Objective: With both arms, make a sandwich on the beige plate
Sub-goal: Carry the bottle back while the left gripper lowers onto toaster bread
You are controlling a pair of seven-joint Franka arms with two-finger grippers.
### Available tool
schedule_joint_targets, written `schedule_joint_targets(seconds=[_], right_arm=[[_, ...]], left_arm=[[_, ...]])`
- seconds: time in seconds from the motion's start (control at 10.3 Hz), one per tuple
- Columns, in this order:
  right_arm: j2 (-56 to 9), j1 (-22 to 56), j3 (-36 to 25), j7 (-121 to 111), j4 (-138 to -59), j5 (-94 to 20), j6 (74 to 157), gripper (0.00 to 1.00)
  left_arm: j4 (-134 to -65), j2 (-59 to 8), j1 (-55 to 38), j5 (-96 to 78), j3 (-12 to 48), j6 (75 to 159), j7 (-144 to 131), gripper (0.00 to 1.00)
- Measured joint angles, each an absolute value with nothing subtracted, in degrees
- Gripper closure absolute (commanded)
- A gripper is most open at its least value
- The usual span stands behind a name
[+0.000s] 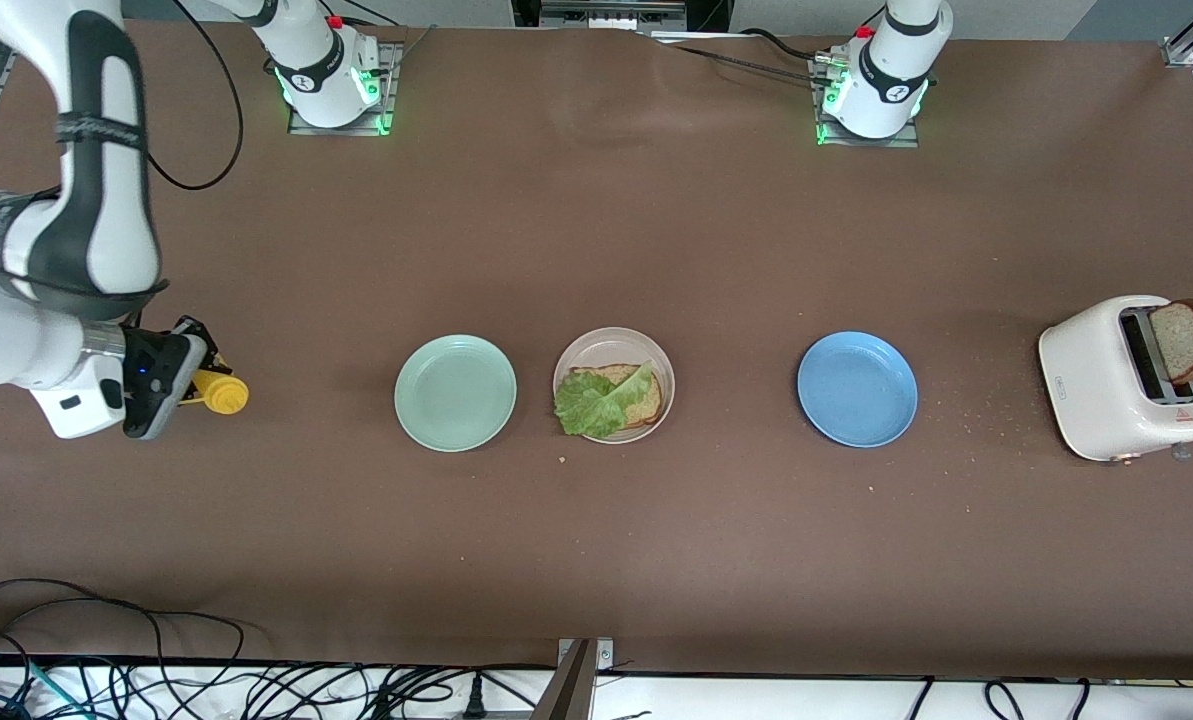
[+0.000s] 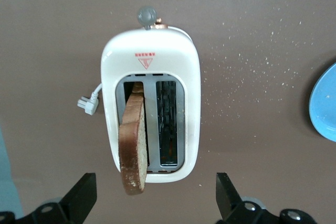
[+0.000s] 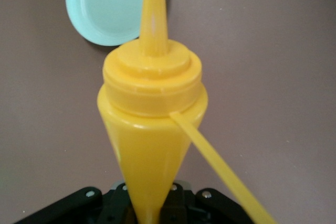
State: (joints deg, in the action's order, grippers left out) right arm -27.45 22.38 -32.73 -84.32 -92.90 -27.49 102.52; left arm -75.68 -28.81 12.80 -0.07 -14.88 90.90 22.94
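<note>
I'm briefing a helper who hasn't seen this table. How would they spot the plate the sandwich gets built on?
Start with the row of three round plates across the middle of the brown table. The round pale pinkish-beige plate is the middle one, between the mint green plate and the blue plate. Unlike those bare two, it carries a brown bread slice under a ruffled green lettuce leaf.

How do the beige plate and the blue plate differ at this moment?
The beige plate holds a bread slice topped with lettuce; the blue plate holds nothing. The beige one sits beside the mint green plate, the blue one toward the toaster. Both are round and shallow.
</note>
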Motion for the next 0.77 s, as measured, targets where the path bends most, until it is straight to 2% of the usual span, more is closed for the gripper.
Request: schedule_joint_targets(seconds=[0.29,0.39,0.48,0.58,0.77], right_arm=[[-27.94,15.3,-32.78,-103.97,-101.92,-40.81,102.53,1.0],[-28.27,13.73,-32.75,-110.02,-104.21,-43.4,102.57,1.0],[-28.91,12.65,-32.74,-115.91,-105.91,-46.58,102.57,1.0],[-29.94,11.84,-32.71,-121.22,-107.31,-49.95,102.56,1.0],[-32.89,10.38,-32.63,-128.54,-109.34,-55.89,101.45,1.0]], left_arm=[[-79.19,-29.58,14.55,-0.07,-14.85,94.29,23.26,0.0],[-80.32,-29.59,14.99,-0.07,-14.84,95.47,23.97,0.05],[-81.36,-29.6,15.3,-0.07,-14.85,96.6,24.16,0.19],[-82.18,-29.6,15.58,-0.07,-14.85,97.53,24.3,0.41],[-82.96,-29.6,16.16,-0.07,-14.83,98.0,24.4,1.0]])
